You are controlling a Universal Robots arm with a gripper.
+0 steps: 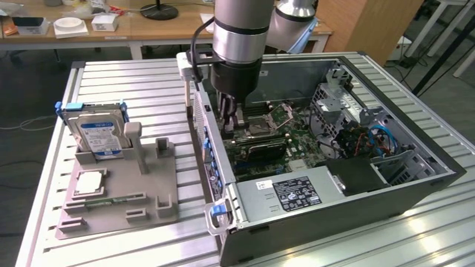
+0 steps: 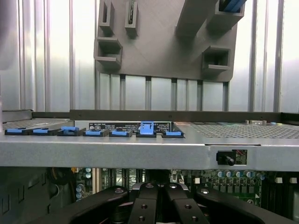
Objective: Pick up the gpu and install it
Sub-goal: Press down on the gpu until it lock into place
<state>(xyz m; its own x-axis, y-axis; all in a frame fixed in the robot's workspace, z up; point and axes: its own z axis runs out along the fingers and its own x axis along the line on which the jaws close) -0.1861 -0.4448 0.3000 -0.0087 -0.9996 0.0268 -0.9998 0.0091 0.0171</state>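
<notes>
My end effector (image 1: 236,123) was down inside the open computer case (image 1: 415,183), fingers drawn narrow together and pointing straight down at the motherboard (image 1: 286,142); whether they pinched anything I could not tell. In the wrist view the black finger links (image 2: 159,205) met at the centre, with green board visible just beyond them. The gpu (image 1: 256,149) lay off to the right and front of the fingertips in the exterior view, a flat black card seated edge-down on the board, its long axis running from the case's slotted rear wall toward the exterior view's right. My arm (image 1: 239,33) stood near vertical over the case, wrist plumb. Beyond the case wall (image 2: 140,154) with its blue slot clips (image 2: 146,127), the grey fixture tray (image 1: 111,214) sat on the slatted tabletop (image 1: 133,83), carrying the hard drive (image 1: 100,136) upright.
</notes>
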